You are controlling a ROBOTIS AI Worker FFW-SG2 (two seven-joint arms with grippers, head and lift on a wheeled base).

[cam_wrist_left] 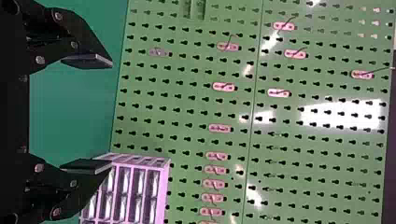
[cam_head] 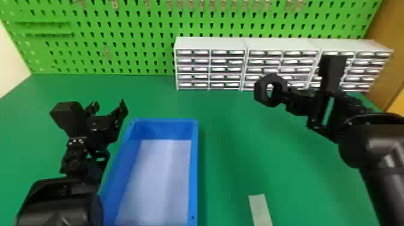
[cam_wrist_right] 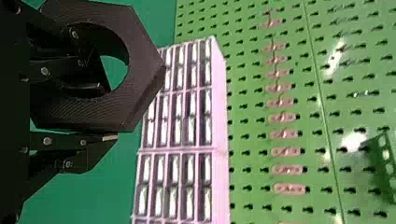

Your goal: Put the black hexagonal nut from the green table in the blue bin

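Note:
The black hexagonal nut point(cam_head: 278, 80) is held above the green table point(cam_head: 237, 144), to the right of and behind the blue bin point(cam_head: 194, 168). My right gripper point(cam_head: 286, 94) is shut on its ring wall. In the right wrist view, one finger of the right gripper point(cam_wrist_right: 110, 113) passes into the hole of the nut point(cam_wrist_right: 144, 70) and the other lies against its outer side. Near the bin's back left corner, my left gripper point(cam_head: 108, 108) stands open. Nothing is between the fingers of the left gripper point(cam_wrist_left: 110, 113) in the left wrist view.
White drawer cabinets point(cam_head: 210, 43) stand along the back of the table, close behind the right gripper. A green pegboard point(cam_head: 120, 39) rises behind them. A pale strip point(cam_head: 260, 209) lies on the table near the front, right of the bin.

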